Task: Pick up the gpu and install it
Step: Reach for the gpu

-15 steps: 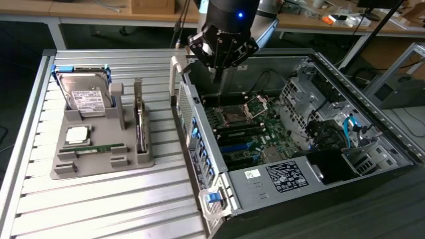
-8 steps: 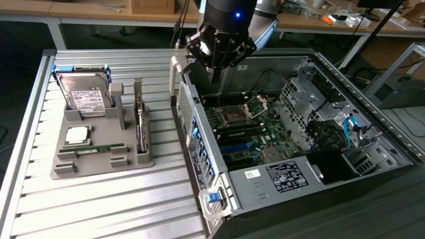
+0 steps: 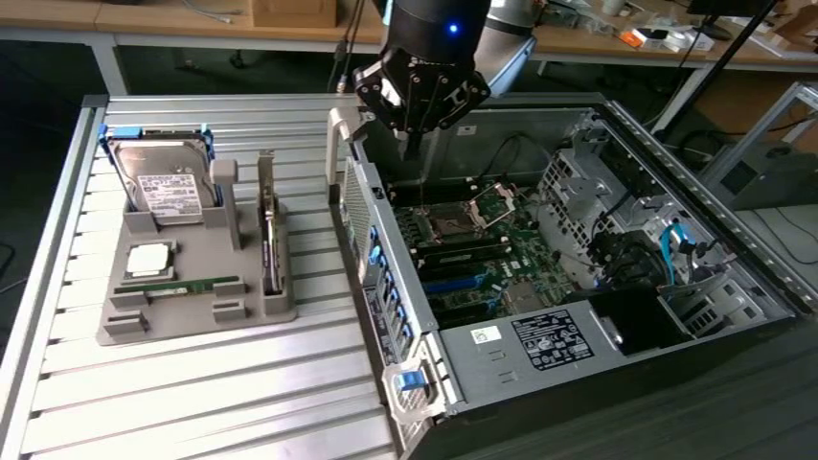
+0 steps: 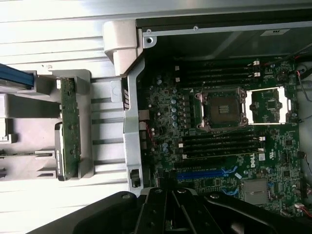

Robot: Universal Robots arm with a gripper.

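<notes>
Grey moulded parts tray [image 3: 192, 321] rests on the slatted aluminium table [image 3: 230, 407], to the exterior view's left of the open computer case [image 3: 442, 379]. In that view the gpu [image 3: 268, 235] stands on its long edge in a slot on the side of the tray nearest the case, beside the hard drive [image 3: 163, 187] and the green memory stick [image 3: 179, 285]. Nothing is touching it. The end effector [image 3: 409, 146] hangs above the case's near wall, at the end away from the power supply, well apart from the card. Its fingers are drawn together and carry nothing. In the wrist view the gpu [image 4: 68, 129] shows edge-on as a narrow green strip seated in the tray, outside the case wall. The end effector [image 4: 171, 207] looks down over the motherboard [image 4: 214, 146], fingers together and empty. The processor socket [image 4: 222, 109] is open and the blue expansion slot [image 4: 204, 174] appears vacant. Assessment: no part of the task is complete. The card has not been grasped or lifted, and no card is fitted in the case, so both the pick-up and the installation are outstanding.
</notes>
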